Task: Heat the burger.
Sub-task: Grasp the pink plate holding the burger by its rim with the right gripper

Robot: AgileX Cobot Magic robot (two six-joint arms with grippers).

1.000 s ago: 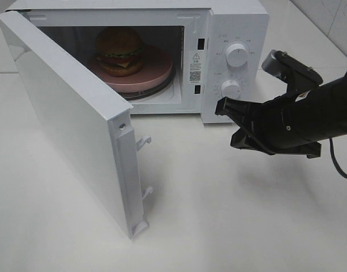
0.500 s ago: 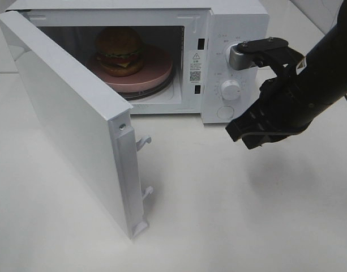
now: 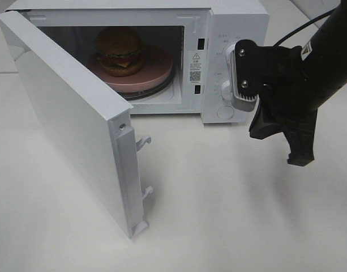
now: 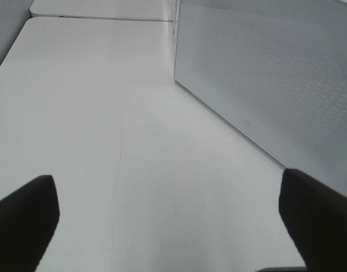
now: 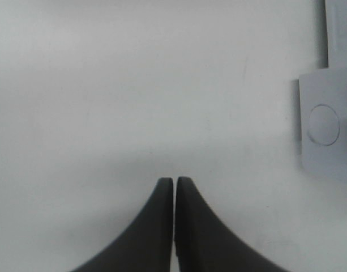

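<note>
The burger [image 3: 119,51] sits on the pink plate [image 3: 161,72] inside the microwave [image 3: 238,22], toward the back left of the cavity, so we judge loading to be done. The door [image 3: 65,107] stands wide open, its latch hooks [image 3: 144,141] pointing out over the bench [image 3: 218,215]. The step in hand, as we read it, is shutting that door; setting the heat comes after.

Our left gripper [image 4: 167,187] has its jaws spread wide and holds nothing. Its wrist view shows the door's outer perforated face close beside it, with bare bench below, so it looks well placed to push. The next move calls for a flat, steady press on that outer face, swinging the door round until the hooks seat in their slots beside the control panel [image 3: 218,68].

Our right gripper [image 5: 174,180] has its jaws pressed together on nothing and points down at the bench, just in front of the panel. In the high view this arm covers the right part of the panel: parts of both dials [image 3: 223,89] and the round button [image 3: 224,113] show.

Nothing lies on the bench in the door's sweep. The one thing near its closing edge is our right arm, which hangs close to the latch side; we would keep it clear before pushing. A hard shove might also slide the microwave.
</note>
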